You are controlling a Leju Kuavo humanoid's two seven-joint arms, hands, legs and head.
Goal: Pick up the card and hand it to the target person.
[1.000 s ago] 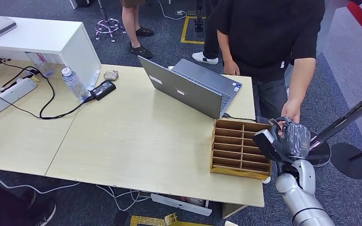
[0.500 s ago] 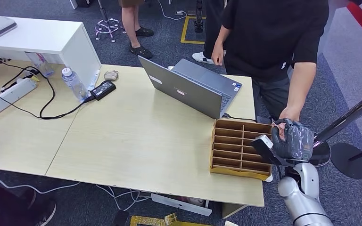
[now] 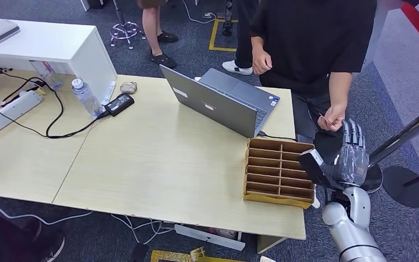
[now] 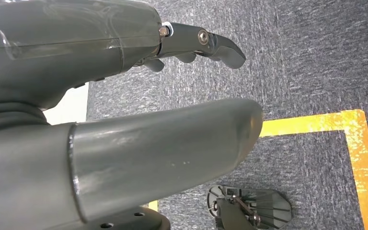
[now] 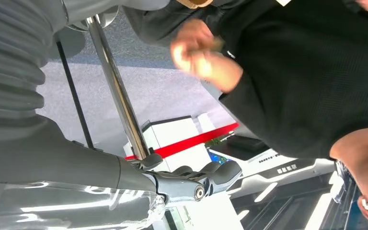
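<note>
At the lower right of the head view the right hand (image 3: 351,155) is raised beside the wooden divider tray (image 3: 277,173), fingers stretched apart and holding nothing. Just above it, the person's hand (image 3: 333,117) pinches the small card (image 3: 324,117). The left hand (image 4: 124,110) hangs over carpet, fingers apart and empty.
</note>
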